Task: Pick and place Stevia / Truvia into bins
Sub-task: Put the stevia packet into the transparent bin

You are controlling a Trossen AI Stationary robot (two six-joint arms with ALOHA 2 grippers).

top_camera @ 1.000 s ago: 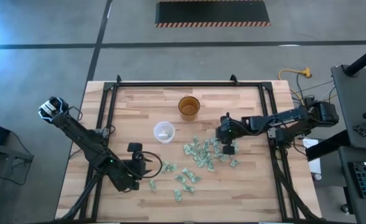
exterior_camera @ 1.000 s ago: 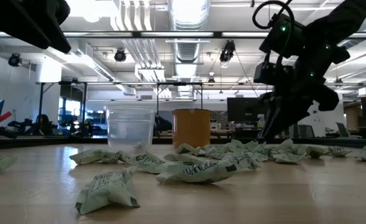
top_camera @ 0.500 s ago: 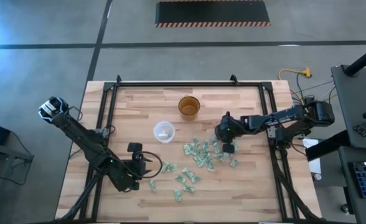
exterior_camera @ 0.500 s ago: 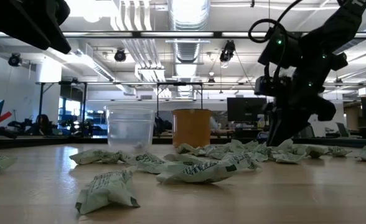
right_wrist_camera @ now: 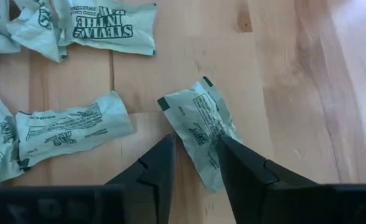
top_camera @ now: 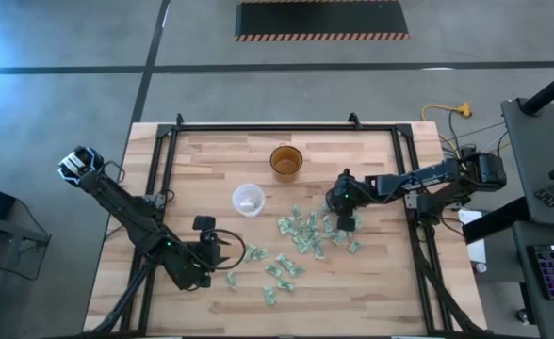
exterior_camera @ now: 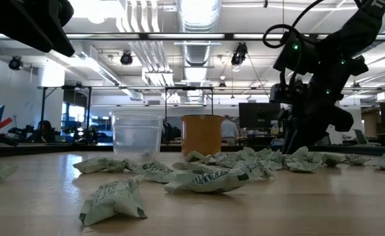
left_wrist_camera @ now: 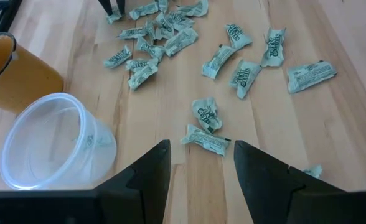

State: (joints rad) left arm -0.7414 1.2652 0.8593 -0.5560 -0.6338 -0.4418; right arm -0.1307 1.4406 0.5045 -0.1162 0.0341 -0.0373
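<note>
Many pale green and white Stevia sachets (top_camera: 305, 235) lie flat and scattered on the wooden table, right of and nearer than the cups. The translucent whitish cup (top_camera: 248, 199) stands upright, with the amber cup (top_camera: 285, 161) behind it. My right gripper (right_wrist_camera: 195, 152) is open and low over the pile's right side (top_camera: 347, 224). Its fingers straddle one crumpled sachet (right_wrist_camera: 198, 124). My left gripper (left_wrist_camera: 198, 162) is open and hovers by the near left of the table (top_camera: 228, 252), with a sachet (left_wrist_camera: 206, 140) just ahead of it. My right gripper comes down from above with one finger on either side of the near end of a crumpled sachet (right_wrist_camera: 211, 165) that lies flat on the table. One finger (right_wrist_camera: 242, 165) covers that sachet's edge. I cannot tell whether the fingers touch it.
A black metal frame (top_camera: 164, 160) runs along the table's left, far and right edges. Bare wood lies at the far left and along the near edge (top_camera: 371, 301). In the low view, loose sachets (exterior_camera: 114, 200) lie close to the camera.
My right gripper has come down toward the sachets at the right side of the pile and now stands low over the table. The left arm, the cups and the sachets have kept still.
</note>
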